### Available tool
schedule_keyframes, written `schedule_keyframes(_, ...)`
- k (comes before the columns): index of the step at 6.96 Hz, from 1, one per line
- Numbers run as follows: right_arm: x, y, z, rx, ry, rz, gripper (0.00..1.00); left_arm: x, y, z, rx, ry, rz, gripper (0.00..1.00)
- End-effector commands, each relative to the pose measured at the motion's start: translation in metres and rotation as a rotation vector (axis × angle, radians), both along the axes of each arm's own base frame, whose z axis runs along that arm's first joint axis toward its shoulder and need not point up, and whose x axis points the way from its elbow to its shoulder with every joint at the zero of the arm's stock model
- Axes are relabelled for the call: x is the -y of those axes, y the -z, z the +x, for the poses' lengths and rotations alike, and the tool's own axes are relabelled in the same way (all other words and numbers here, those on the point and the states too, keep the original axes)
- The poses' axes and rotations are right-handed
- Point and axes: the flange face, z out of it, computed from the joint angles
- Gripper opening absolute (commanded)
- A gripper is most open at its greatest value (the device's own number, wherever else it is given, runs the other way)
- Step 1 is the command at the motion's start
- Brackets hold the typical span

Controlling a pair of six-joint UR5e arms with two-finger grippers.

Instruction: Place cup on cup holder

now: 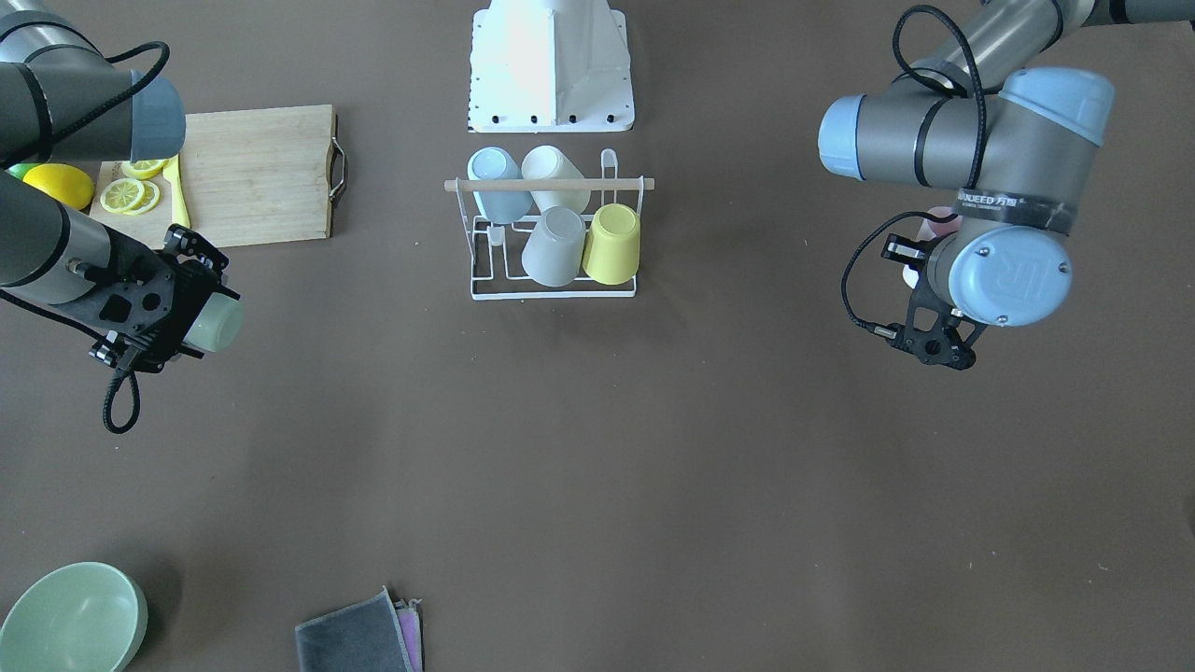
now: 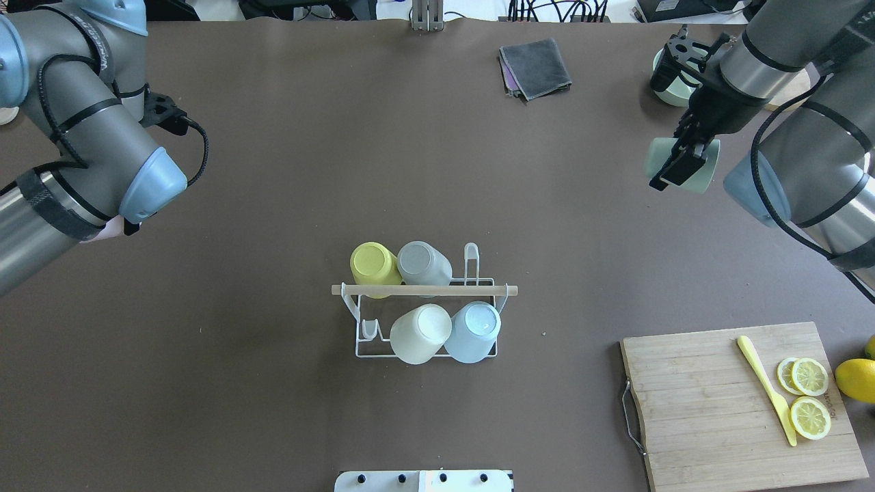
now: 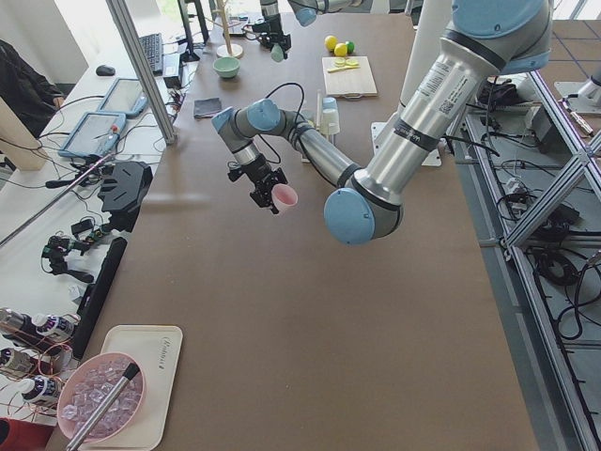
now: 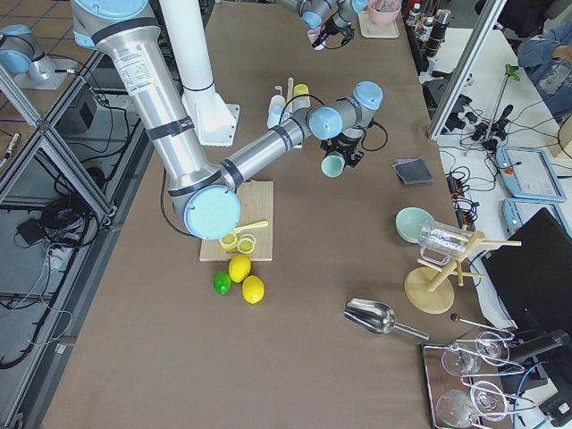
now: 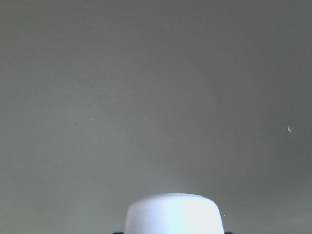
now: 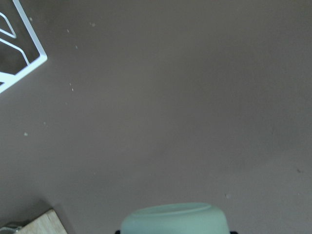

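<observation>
Well apart from the central cup holder (image 2: 424,290), whose spare pegs likely await them: right hand (image 2: 683,162) clamped on mint cup (image 1: 219,322); left hand (image 3: 275,195) closed round pink cup (image 3: 285,195); both above the counter (image 2: 437,171).

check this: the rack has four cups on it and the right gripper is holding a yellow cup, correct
Not quite. The cup in the right gripper is pale green, not yellow, as the overhead exterior view shows. The yellow cup is one of the four on the rack, so that part is right.
</observation>
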Motion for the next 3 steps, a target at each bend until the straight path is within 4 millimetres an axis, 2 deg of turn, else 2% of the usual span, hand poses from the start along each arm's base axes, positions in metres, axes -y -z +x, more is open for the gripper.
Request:
schedule_keyframes(1,-0.02,0.037,0.006,0.253,-0.115,0.064,0.0,0.001,0.05,-0.02,0.091,0.036,0.315,0.0)
schedule_keyframes(3,-0.04,0.069,0.018,0.454,-0.18,0.134,0.0,0.001,0.053,-0.025,-0.008,0.123,0.493,0.0)
